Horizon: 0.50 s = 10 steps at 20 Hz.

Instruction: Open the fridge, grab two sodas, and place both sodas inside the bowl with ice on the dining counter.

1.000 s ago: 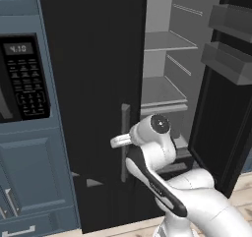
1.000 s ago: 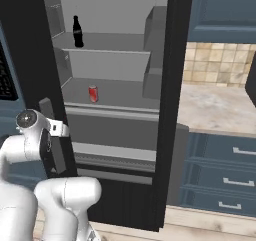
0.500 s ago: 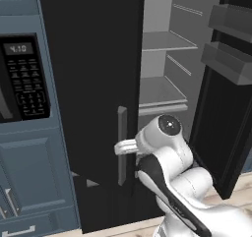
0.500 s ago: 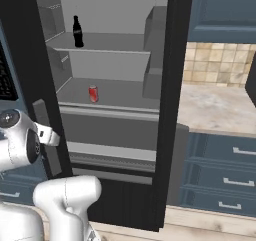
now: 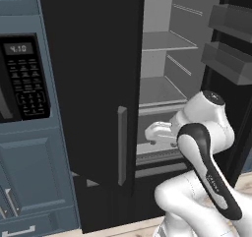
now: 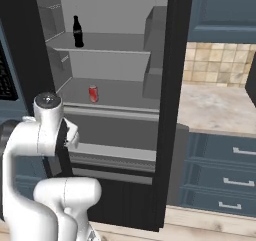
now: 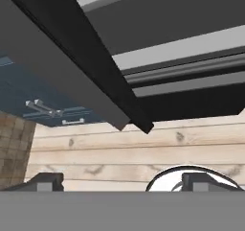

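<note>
The hand (image 7: 122, 184) is seen with its two finger tips well apart and nothing between them, so it is released and empty. It is held low in front of the fridge (image 5: 93, 83), pointed down past the bottom edge of the open door toward the wooden floor (image 7: 119, 153). The right door stands swung out, the left door is partly open, and its grey bar handle (image 5: 122, 145) is just left of the wrist.

One soda (image 6: 93, 93) stands upright on the middle shelf (image 6: 120, 92) inside the fridge, left of centre. A second can is not made out. A dark bottle (image 6: 77, 31) stands on the shelf above the soda. The bowl and the dining counter are not to be located from here.

The step in hand is judged to be the reach for the first can. The hand should be raised and turned level with the middle shelf, brought in clear of the door edge, and closed across the can's body, the top being left alone.

The microwave (image 5: 19, 78), left of the fridge, displays "4:10". The can's label is too small to be read.
</note>
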Available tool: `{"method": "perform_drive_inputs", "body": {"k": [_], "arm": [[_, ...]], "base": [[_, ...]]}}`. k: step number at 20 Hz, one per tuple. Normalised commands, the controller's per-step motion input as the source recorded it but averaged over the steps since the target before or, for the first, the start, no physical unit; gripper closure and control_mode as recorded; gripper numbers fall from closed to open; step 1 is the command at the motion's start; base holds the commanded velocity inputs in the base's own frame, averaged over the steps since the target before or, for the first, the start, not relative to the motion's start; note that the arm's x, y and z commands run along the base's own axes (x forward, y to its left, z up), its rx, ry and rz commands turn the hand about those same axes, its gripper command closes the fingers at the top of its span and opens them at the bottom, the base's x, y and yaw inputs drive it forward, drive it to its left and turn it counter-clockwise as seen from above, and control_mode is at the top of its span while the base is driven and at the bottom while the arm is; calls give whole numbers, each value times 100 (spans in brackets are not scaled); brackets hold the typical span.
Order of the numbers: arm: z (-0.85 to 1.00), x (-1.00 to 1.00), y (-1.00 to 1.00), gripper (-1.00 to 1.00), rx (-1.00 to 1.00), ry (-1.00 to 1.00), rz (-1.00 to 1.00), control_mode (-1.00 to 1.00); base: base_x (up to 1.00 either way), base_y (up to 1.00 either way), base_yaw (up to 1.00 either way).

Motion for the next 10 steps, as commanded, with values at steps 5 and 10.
{"method": "perform_drive_inputs", "body": {"k": [5,10], "arm": [[0,42,-44,-100,19,16,-6,-100],[0,50,-11,-100,14,1,-5,-100]], "base": [[0,0,0],[0,0,0]]}}
